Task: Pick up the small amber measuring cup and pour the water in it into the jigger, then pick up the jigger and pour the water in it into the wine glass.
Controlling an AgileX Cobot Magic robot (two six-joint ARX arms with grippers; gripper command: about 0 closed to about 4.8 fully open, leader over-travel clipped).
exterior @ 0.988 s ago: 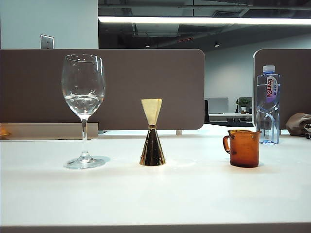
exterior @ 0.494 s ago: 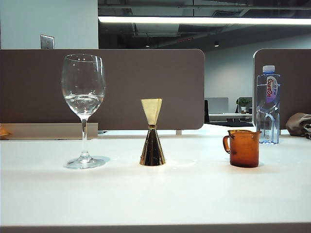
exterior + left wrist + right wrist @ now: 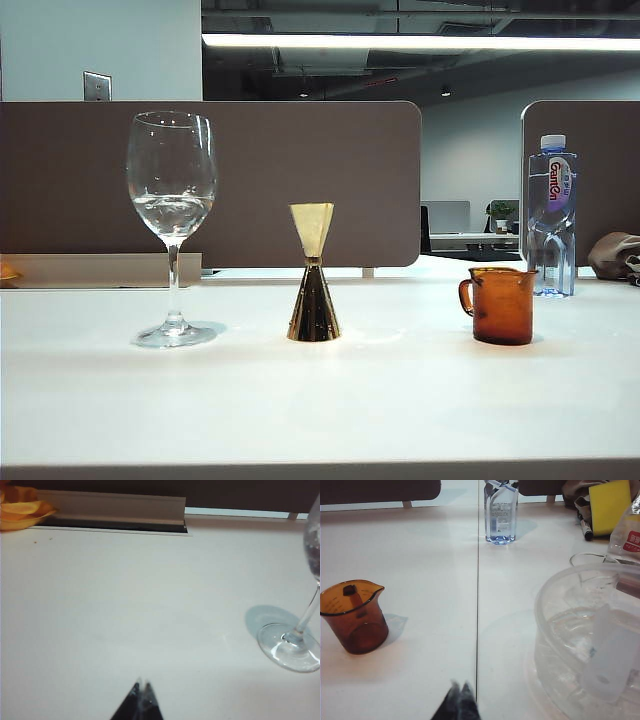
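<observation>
Standing in a row on the white table (image 3: 400, 400), ext view: wine glass (image 3: 171, 200) toward the left edge, jigger (image 3: 313, 275) about mid-table, small amber measuring cup (image 3: 499, 305) toward the right edge. All three upright and well apart, nothing touching.

Water (image 3: 172, 212) sits in the lower part of the wine glass bowl. Jigger contents not readable from this angle. Cup looks empty in the right wrist view, can't be sure.

Left gripper (image 3: 141, 692): only the dark fingertips show, pressed together to a point, so closed w/ nothing between them. It hovers over bare table on the near side; the glass foot and stem are off to one side, well apart from it.

Right gripper (image 3: 459, 692): same story, tips together, closed and empty. It sits over the seam between two table panels, near the front edge. The amber cup is near but apart, handle on its far side from the cam.

Other stuff: water bottle (image 3: 552, 215) upright at the back right, behind the cup. Clear plastic tub (image 3: 585, 635) w/ water just beside the right gripper, yellow sponge (image 3: 610, 505) further back. Neither arm shows in the ext view.
</observation>
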